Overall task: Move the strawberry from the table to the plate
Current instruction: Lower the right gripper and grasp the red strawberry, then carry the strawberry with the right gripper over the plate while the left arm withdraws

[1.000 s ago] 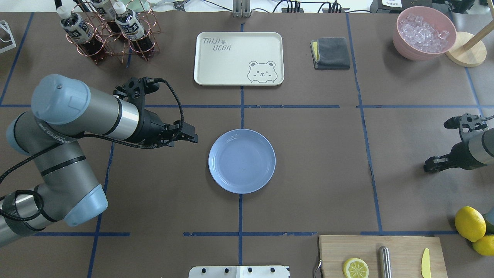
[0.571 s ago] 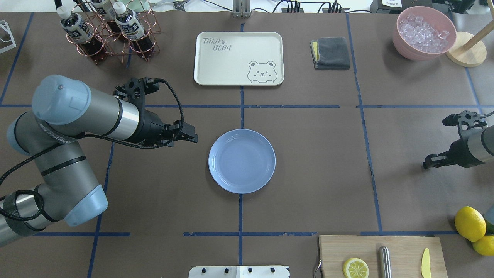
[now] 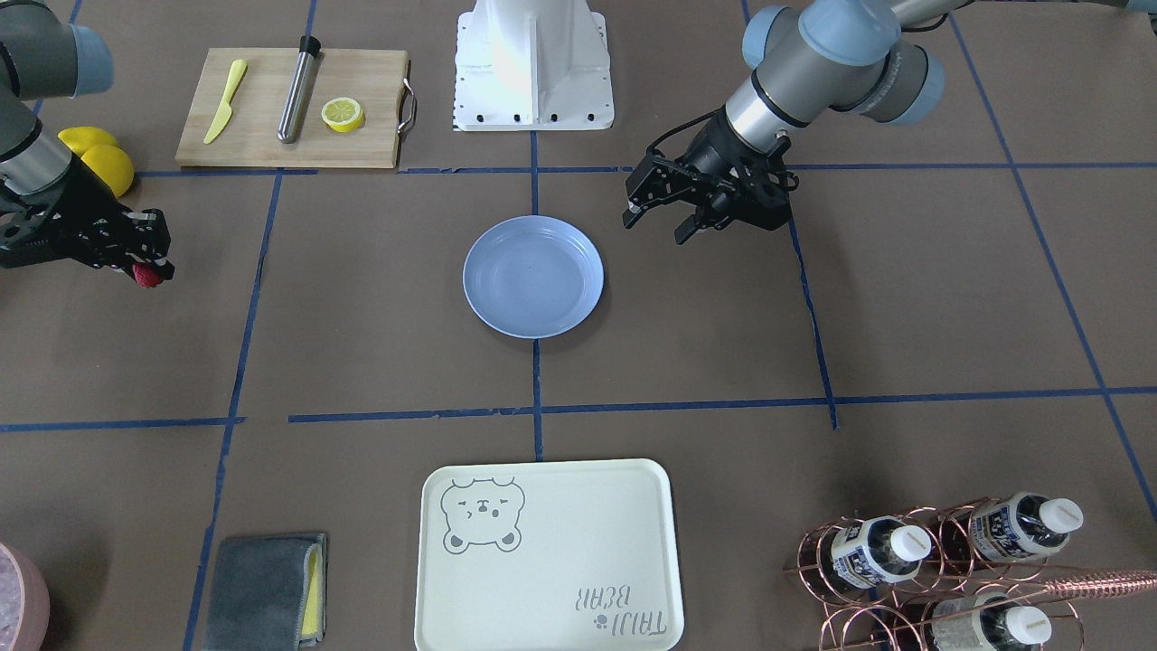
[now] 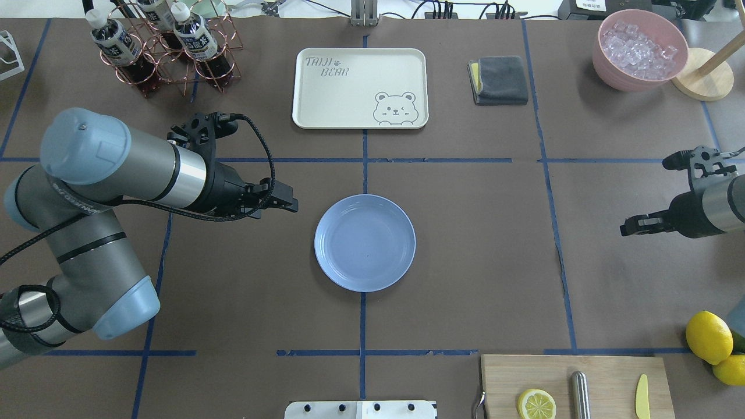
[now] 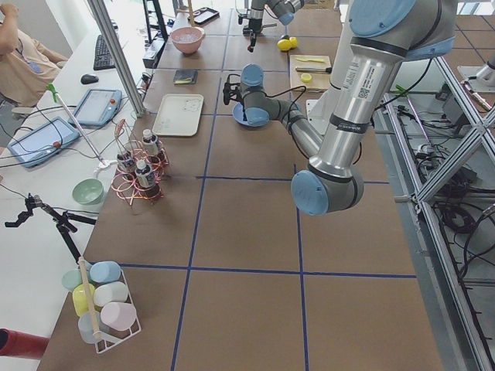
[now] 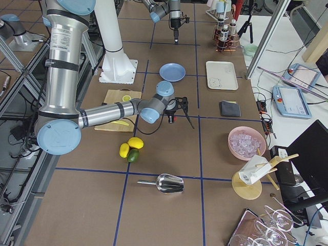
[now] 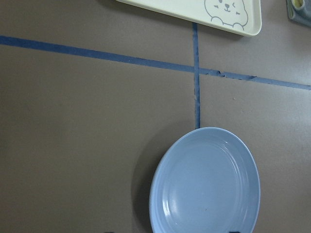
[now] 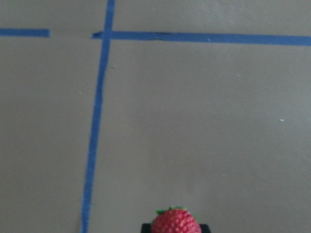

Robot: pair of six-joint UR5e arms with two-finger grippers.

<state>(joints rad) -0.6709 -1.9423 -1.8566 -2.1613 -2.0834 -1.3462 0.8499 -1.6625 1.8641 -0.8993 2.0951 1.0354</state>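
Note:
The small red strawberry (image 3: pixel 147 275) (image 8: pixel 176 223) sits between the fingertips of my right gripper (image 3: pixel 150 265) (image 4: pixel 627 228), which is shut on it over the table (image 4: pixel 477 244) near its right side. In the overhead view the berry is hidden by the gripper. The light blue plate (image 4: pixel 365 242) (image 3: pixel 533 276) (image 7: pixel 206 184) lies bare at the table's middle, well to the left of that gripper. My left gripper (image 3: pixel 656 226) (image 4: pixel 289 204) hovers open just left of the plate, holding nothing.
A cream bear tray (image 4: pixel 360 87) lies beyond the plate. A wooden cutting board (image 4: pixel 576 387) with a lemon half, a metal rod and a yellow knife sits front right, with whole lemons (image 4: pixel 708 337) beside it. Bottles in a copper rack (image 4: pixel 166 52), a grey cloth (image 4: pixel 499 80) and a pink ice bowl (image 4: pixel 640 49) line the far edge.
My right gripper has moved toward the plate and the far side with the strawberry in it. The left arm has shifted only slightly.

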